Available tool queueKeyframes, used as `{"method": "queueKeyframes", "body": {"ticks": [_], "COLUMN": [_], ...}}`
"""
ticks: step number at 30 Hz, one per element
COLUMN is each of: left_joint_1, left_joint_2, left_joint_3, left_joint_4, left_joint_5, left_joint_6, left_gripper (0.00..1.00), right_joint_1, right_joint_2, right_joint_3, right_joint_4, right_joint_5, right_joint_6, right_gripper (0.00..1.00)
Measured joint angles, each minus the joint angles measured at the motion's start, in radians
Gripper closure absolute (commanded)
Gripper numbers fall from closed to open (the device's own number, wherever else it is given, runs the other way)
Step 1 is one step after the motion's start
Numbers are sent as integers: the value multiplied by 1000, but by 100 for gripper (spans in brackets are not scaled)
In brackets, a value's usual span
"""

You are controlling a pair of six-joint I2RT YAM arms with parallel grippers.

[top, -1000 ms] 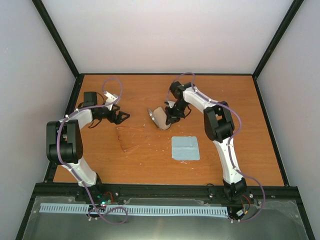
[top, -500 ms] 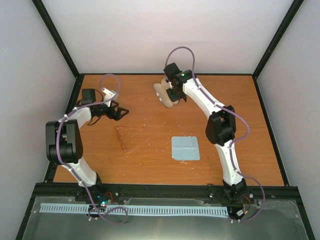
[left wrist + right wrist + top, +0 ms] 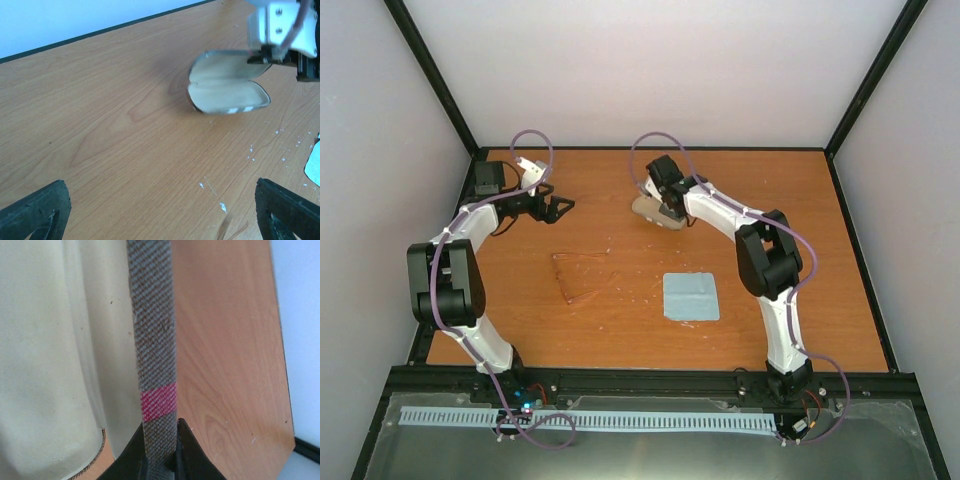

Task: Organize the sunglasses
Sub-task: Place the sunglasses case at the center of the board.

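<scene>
Presently, right tool: clamped on the rim of the open grey-and-brown striped fabric case.
Left tool: spread wide, empty.
Thin translucent amber sunglasses: on wooden surface.

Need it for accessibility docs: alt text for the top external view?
The right claw grips an open glasses case at the far middle of the table. The left claw hangs open at far left; amber sunglasses and a blue-grey cloth lie mid-table.
</scene>
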Motion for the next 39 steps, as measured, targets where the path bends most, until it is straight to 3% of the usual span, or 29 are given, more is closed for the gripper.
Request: {"method": "queueKeyframes", "body": {"ticks": [6, 18, 22, 26, 39], "left_joint_1": [0, 0, 0, 0, 0], "left_joint_2": [0, 0, 0, 0, -10], "left_joint_3": [0, -36, -46, -50, -83], "left_joint_4": [-3, 6, 13, 21, 37], "left_joint_5": [1, 0, 0, 0, 1], "left_joint_6": [0, 0, -2, -4, -6], "left_gripper": [0, 1, 1, 1, 1], "right_joint_1": [3, 3, 4, 5, 12], "right_joint_2": [-36, -56, -56, -56, -89], "right_joint_3": [-117, -220, -226, -226, -275], "right_joint_4": [79, 219, 248, 270, 346], "right_joint_5": [-49, -160, -162, -158, -79], "right_joint_6": [-204, -391, -407, -402, -353], "right_gripper": [97, 97, 76, 63, 52]}}
